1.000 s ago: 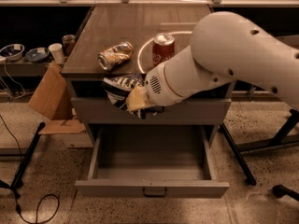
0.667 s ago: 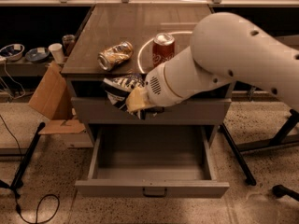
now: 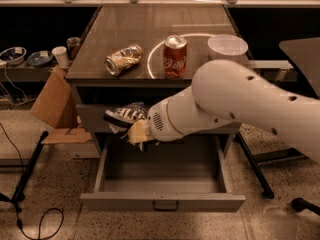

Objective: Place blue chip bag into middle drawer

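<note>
Now: gripper (image 3: 136,132) clamped on blue chip bag (image 3: 125,115), bag held in the air over rear-left corner of the open middle drawer (image 3: 162,202). On cabinet top (image 3: 150,29), crushed golden can (image 3: 123,59) and red soda can (image 3: 175,57) sit near front edge.

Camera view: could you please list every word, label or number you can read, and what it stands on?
Red can: white script, too blurred to read.
Blue chip bag, held by the tool over the open middle drawer: white lettering, unreadable.
Crushed golden can: nothing legible.
</note>
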`<state>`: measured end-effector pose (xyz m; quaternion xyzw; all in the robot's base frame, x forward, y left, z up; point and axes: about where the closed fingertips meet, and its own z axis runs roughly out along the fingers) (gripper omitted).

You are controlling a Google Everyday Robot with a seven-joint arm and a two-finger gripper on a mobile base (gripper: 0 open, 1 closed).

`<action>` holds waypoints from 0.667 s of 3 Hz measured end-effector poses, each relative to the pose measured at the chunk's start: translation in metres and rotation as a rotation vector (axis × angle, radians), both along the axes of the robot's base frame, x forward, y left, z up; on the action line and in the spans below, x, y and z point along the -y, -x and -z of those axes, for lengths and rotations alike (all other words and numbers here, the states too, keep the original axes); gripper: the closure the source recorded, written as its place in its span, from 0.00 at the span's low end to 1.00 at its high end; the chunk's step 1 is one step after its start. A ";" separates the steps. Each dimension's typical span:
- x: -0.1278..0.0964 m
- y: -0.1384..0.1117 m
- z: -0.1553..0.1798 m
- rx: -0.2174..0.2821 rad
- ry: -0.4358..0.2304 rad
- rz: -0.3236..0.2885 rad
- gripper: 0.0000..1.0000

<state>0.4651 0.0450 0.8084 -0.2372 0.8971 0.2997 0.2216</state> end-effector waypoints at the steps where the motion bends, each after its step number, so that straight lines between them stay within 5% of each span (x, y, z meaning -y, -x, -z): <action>1: -0.021 0.005 0.037 -0.021 -0.027 -0.002 1.00; 2: -0.043 -0.003 0.078 -0.048 -0.043 0.013 1.00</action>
